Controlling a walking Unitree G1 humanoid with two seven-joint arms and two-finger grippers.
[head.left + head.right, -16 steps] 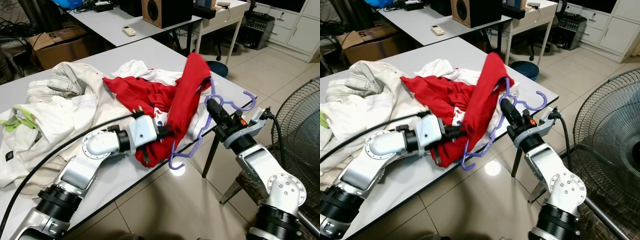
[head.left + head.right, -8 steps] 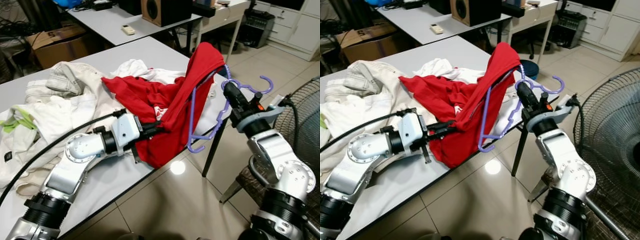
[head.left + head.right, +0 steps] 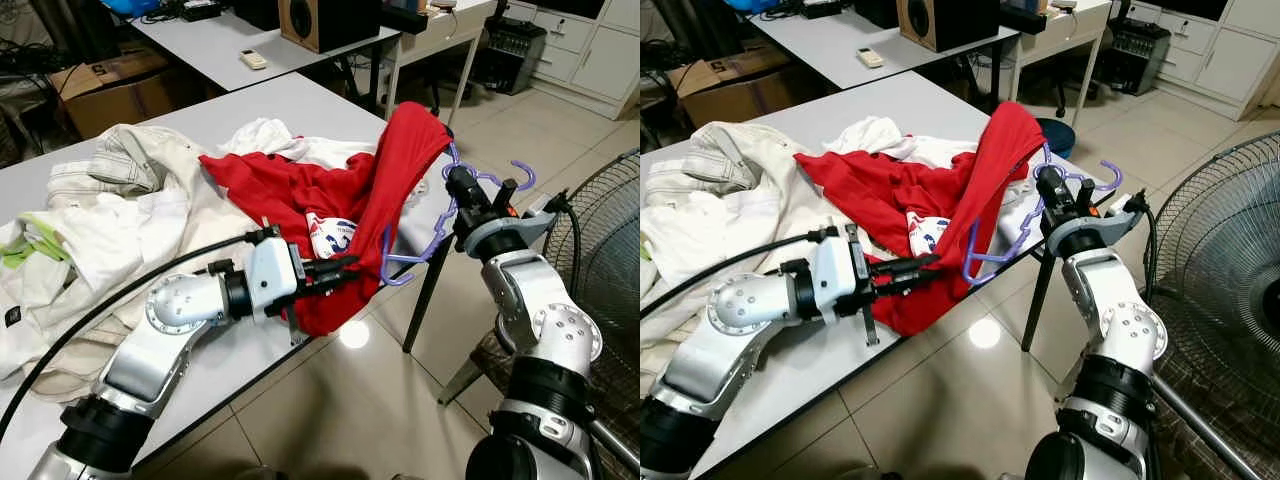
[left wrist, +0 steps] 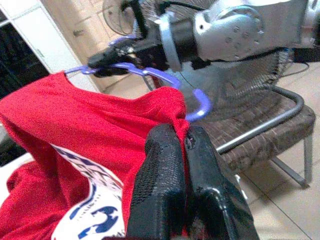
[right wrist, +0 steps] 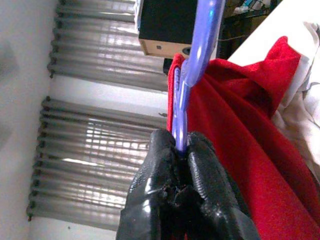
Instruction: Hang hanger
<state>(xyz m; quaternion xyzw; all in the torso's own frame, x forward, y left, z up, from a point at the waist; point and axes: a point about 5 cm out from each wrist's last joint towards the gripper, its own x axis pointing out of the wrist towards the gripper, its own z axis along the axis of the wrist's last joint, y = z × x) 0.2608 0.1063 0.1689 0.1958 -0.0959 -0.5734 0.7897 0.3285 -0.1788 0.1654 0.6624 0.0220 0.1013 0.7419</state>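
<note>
Both grippers hold a red shirt and its purple hanger over the near corner of a table.

The grey table carries a heap of pale clothes on the robot's left, with the red shirt spread from the middle to the corner; beyond are a second table with a speaker, tiled floor, and a fan at right. The hanger juts past the table edge, one arm inside the raised fold of shirt, its hook toward the fan. The right gripper is clamped tight on the hanger's bar just beside the shirt. The left gripper is pinched closed on the shirt's hem, a little short of the hanger's lower curved end.
</note>
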